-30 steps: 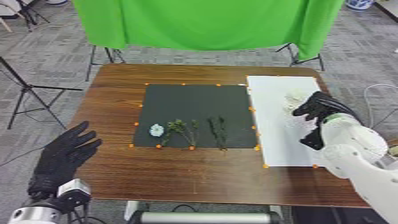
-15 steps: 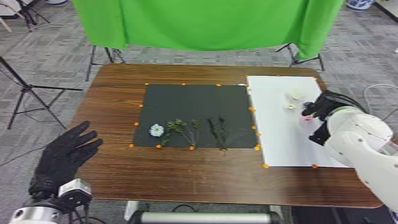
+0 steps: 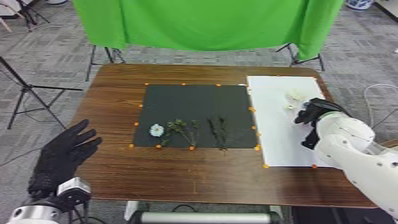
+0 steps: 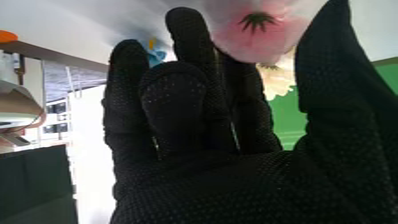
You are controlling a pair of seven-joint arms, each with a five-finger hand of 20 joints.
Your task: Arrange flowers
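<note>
Your right hand (image 3: 322,111) is over the white sheet (image 3: 275,135), its fingers nearly straight and the thumb standing wide of them. Nothing looks gripped. The pink flower (image 4: 256,31) sits by the fingertips, across the gap towards the thumb, its green base turned to the palm; whether petals touch the fingers, you cannot tell. A cream flower (image 4: 279,79) shows beyond, in the same gap.

Treat this as setting or adjusting the pink bloom. If you need to shift it, close gently at the green base, never across the petals, which would likely crease. If it is well placed, keep the gap wide and lift straight clear, so no glove fabric drags the blooms. Leave your left hand (image 3: 64,157), fingers spread, beside the worktop (image 3: 178,175), away from the sprigs (image 3: 182,131).
</note>
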